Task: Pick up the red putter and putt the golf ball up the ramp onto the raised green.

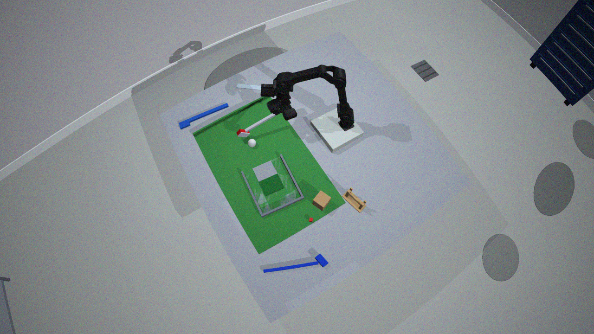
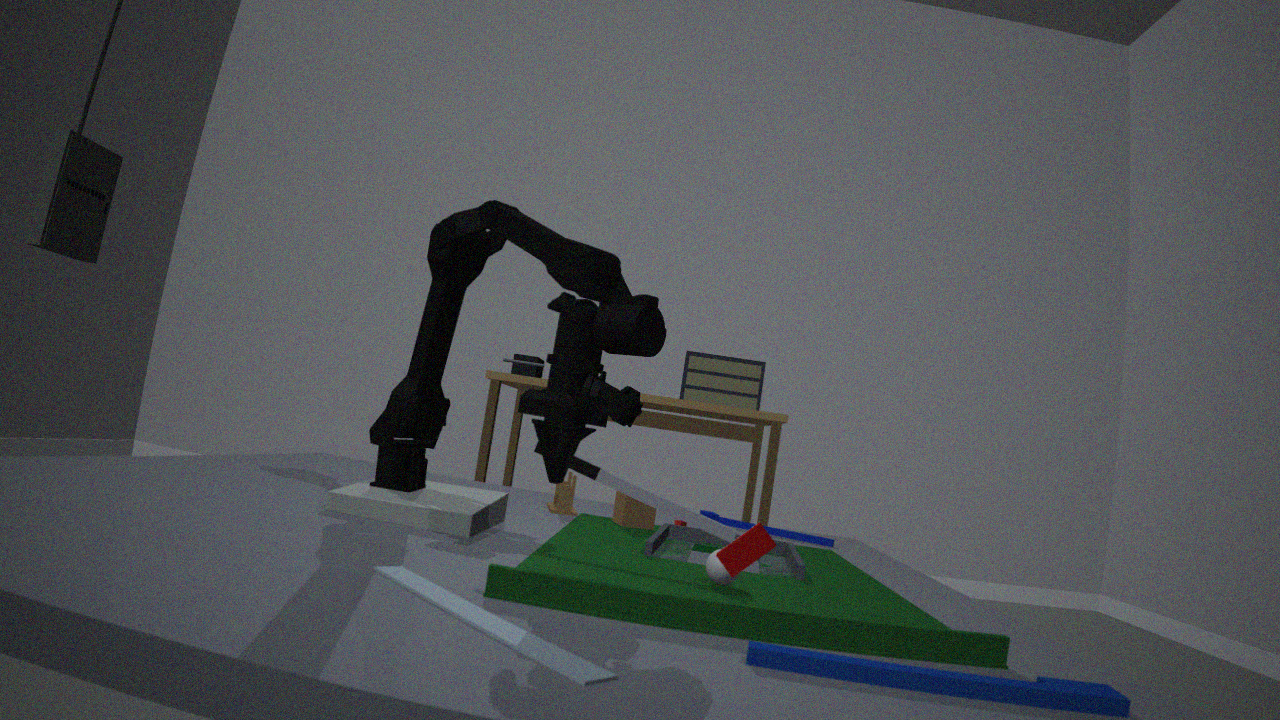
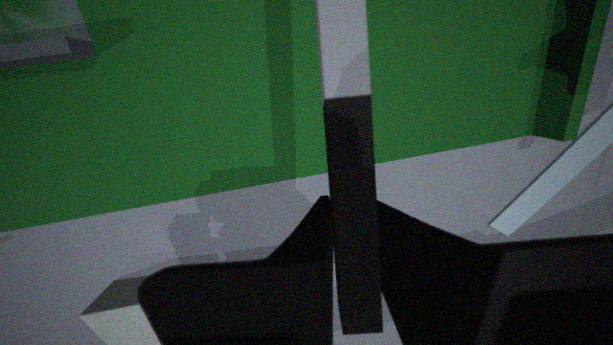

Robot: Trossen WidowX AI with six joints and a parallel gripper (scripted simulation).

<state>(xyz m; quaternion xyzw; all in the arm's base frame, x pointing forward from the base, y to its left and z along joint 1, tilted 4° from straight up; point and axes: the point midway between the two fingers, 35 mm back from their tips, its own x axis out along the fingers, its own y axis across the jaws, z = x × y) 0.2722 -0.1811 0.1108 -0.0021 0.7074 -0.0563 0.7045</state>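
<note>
In the top view, at the far left beside the green mat (image 1: 232, 195), lies a blue putter (image 1: 202, 115), untouched on the grey ground. Next to the right, on the mat itself, the red putter (image 1: 243, 132) has its red head down just beside the golf ball (image 1: 252, 143), on the side away from the ramp (image 1: 264, 170). From above a narrow gap seems to separate head and ball; in the exterior view the head overlaps the ball, so contact cannot be ruled out. The pale shaft runs up and to the right from the head to the hand (image 1: 277, 111), which is pinching the dark grip end; the wrist view shows the two black fingers pressed against the grip from either side.

Right of the ball along the mat's length sit the grey ramp and the darker raised green (image 1: 272, 185) inside its low grey fence. Further right stand a tan box (image 1: 321, 200) and a wooden rack (image 1: 354, 199), and the arm's pale base block (image 1: 332, 135) is to the right of the mat.

The pick-up looks done; the step in hand is addressing the ball. The next move probably calls for a short, measured sweep of the head toward the ramp, with the face square to the ramp's centre line. Too much force may send the ball over the green into the fence; too little may let it roll back down.
</note>
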